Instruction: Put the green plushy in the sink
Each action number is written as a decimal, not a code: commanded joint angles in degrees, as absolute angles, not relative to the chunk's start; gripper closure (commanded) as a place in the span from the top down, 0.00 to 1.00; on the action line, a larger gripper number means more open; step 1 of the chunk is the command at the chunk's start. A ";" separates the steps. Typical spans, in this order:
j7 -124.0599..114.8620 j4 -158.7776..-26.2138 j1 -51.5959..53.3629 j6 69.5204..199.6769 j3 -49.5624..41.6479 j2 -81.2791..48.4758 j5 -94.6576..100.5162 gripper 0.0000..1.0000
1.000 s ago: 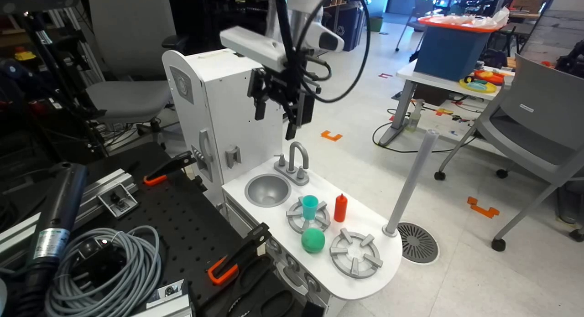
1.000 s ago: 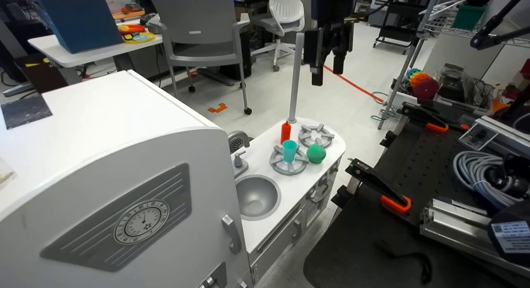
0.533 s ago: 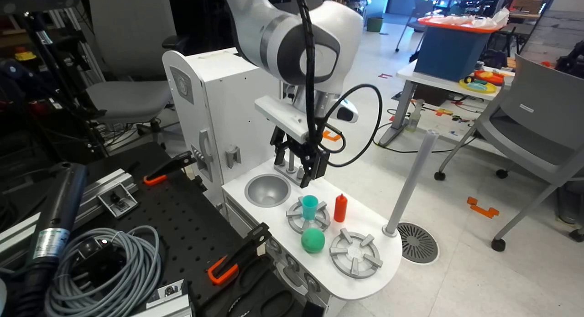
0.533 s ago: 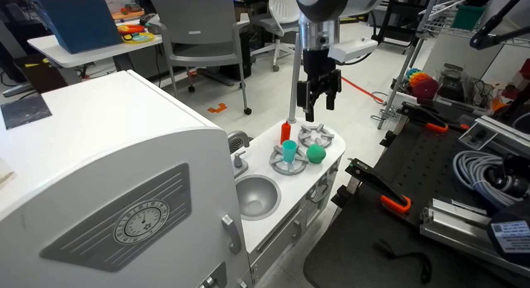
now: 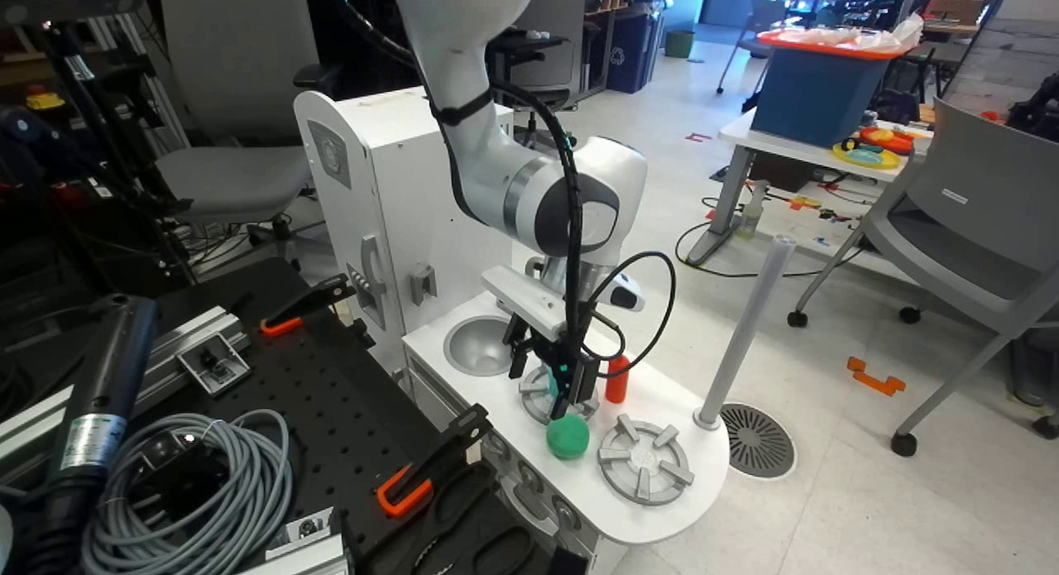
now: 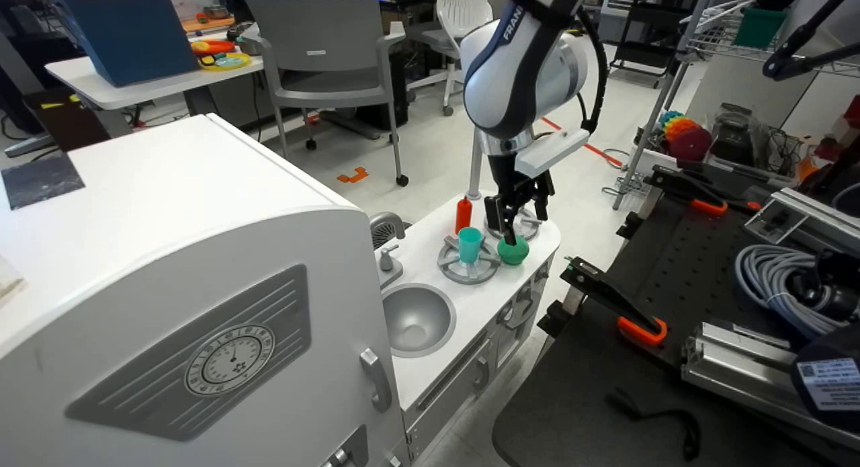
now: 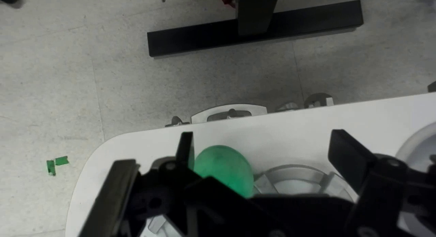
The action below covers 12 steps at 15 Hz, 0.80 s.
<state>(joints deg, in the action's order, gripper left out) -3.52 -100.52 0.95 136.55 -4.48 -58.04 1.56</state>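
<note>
The green plushy [image 5: 567,443] sits on the white toy counter between the two grey burners, near the counter's front edge. It also shows in an exterior view [image 6: 514,254] and in the wrist view [image 7: 224,167], where it appears between the fingers, close to the left one. My gripper [image 5: 538,390] is open and empty, low over the counter just above the plushy; it also shows in an exterior view [image 6: 526,228] and the wrist view [image 7: 262,143]. The sink [image 5: 476,347] is an empty grey basin, partly behind the gripper there and in fuller view elsewhere [image 6: 416,326].
A teal cup [image 6: 469,245] stands on a burner [image 6: 463,273], beside the plushy. A red bottle [image 5: 616,386] stands behind them. The silver faucet [image 6: 388,224] rises behind the sink. A tall grey post [image 5: 749,331] stands at the counter's rounded end. A white cabinet [image 5: 438,203] stands beside the sink.
The gripper has come down from high above the counter to just over the green plushy, staying open. The plushy, cup and bottle have not moved.
</note>
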 commanded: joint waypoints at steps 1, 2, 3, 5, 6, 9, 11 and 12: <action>-6.77 -92.34 3.05 131.37 -6.59 -64.80 3.96 1.00; -6.99 -90.55 3.18 130.64 -6.68 -66.34 4.36 1.00; -7.08 -88.85 3.11 130.28 -6.58 -67.71 4.41 1.00; -7.34 -85.12 2.91 130.93 -6.57 -70.53 4.29 1.00; -7.51 -83.23 2.85 131.14 -6.65 -71.91 4.23 1.00; -8.30 -77.85 3.20 130.25 -7.46 -75.65 4.59 1.00; -8.77 -74.77 3.28 129.32 -7.83 -77.74 4.80 1.00; -8.99 -73.34 3.32 128.48 -8.01 -78.67 4.99 1.00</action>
